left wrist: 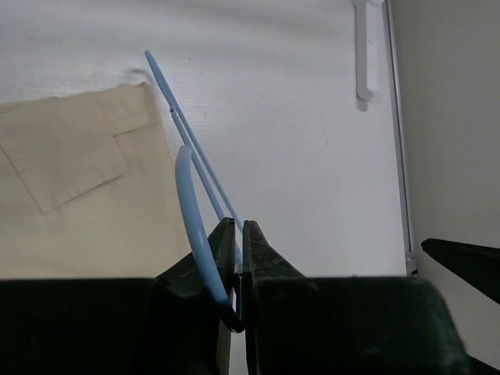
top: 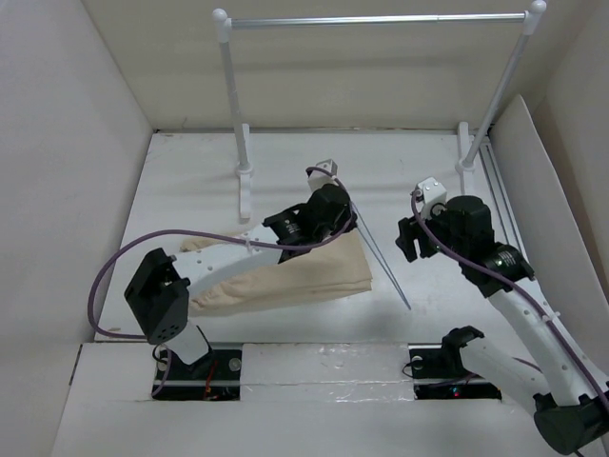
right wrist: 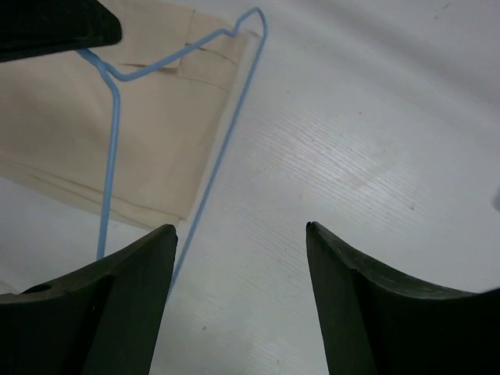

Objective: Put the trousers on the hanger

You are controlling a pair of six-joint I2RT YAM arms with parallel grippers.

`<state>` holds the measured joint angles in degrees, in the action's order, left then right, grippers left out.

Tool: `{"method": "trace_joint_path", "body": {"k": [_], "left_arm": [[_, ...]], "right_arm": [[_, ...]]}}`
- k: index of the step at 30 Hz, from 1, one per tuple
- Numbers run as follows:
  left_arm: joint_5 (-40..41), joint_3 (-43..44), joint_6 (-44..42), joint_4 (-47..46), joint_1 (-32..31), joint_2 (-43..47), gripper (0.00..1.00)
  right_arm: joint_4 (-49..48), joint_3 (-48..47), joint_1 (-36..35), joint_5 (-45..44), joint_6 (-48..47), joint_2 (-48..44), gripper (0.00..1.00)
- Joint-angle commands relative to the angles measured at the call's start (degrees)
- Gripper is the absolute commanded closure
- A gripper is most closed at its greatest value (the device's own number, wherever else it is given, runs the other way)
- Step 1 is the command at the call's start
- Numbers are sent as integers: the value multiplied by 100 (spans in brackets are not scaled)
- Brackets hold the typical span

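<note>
White tabletop (top: 190, 190) bears trousers (top: 295, 281); left tool (left wrist: 239, 228) (jaws together) pinches the hanger (left wrist: 190, 203).

At bottom centre the left tool (left wrist: 241, 234) pinches the blue hanger (left wrist: 184, 183); tan trousers (left wrist: 78, 203) lie left on the white worktop (left wrist: 297, 117).

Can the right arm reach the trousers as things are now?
Probably yes: the open right tool hangs beside the trousers; only the thin hanger, gripped by the left tool, is between.

No readable text, label or number shows anywhere.
</note>
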<state>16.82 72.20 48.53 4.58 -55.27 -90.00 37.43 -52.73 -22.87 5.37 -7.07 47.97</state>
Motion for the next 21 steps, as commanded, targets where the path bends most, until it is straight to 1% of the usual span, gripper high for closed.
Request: {"method": "trace_joint_path", "body": {"k": [1, 3, 5, 7, 8, 10, 12, 13, 14, 15, 16, 17, 19, 20, 21], "left_arm": [[-29, -355, 429, -888, -90, 62, 100], [119, -531, 368, -1107, -151, -96, 100], [198, -549, 254, -1213, -151, -211, 100], [322, -576, 148, -1380, -151, -360, 100], [409, -576, 0, -1537, -151, -456, 100], [541, -524, -98, -1496, -151, -589, 100], [821, -348, -98, -1198, -151, -773, 100], [884, -365, -98, -1161, -151, -809, 100], [945, -391, -72, -1135, -151, -844, 100], [1033, -478, -72, -1117, -151, -879, 100], [1060, -514, -37, -1091, -151, -914, 100], [1069, -523, -11, -1039, -151, -941, 100], [1095, -576, 7, -1003, -151, -1011, 100], [1078, -628, 33, -1020, -151, -1037, 100], [1078, -646, 42, -1012, -151, -1046, 100]], "right_arm": [[-561, 175, 326, 1446, -242, 211, 28], [-457, 140, 327, 1774, -461, 423, 25], [-429, 61, 327, 1854, -549, 574, 21], [-587, 105, 327, 1968, -576, 574, 18], [-892, 201, 327, 2064, -515, 539, 15], [-1000, 263, 327, 2222, -489, 547, 15], [-1350, 543, 327, 2267, -383, 617, 23], [-1483, 658, 327, 2285, -348, 678, 30], [-1597, 859, 380, 2276, -287, 827, 53], [-1868, 965, 432, 2241, -277, 924, 68], [-2019, 1062, 433, 2223, -277, 1047, 80], [-2220, 1150, 502, 2275, -173, 1187, 90], [-2809, 1335, 503, 2407, -6, 1653, 91], [-3212, 1370, 364, 2416, 152, 1968, 89], [-3364, 1353, 302, 2417, 206, 1971, 83]]}}
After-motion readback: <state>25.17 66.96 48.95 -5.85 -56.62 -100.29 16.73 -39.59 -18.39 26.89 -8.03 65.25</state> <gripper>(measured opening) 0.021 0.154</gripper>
